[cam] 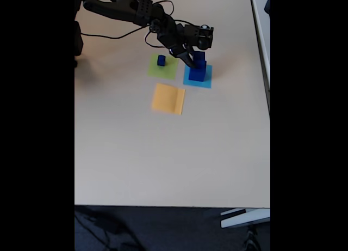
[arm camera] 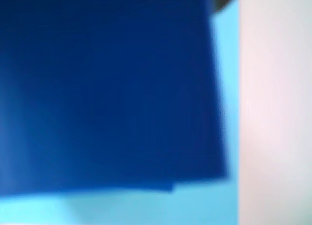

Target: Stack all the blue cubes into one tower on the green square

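Observation:
A small dark blue cube stands on the green square. On the cyan paper square to its right stands a larger blue cube with a smaller blue cube on top. My gripper is at that upper cube, one dark finger against its left side. The jaws are partly open and closing. In the wrist view a blurred dark blue cube face sits very close to the lens, with cyan paper beneath it.
An orange-yellow paper square lies in front of the other two sheets. The arm and its cable reach in from the top left. The beige table extends toward the near edge, and its right edge is close.

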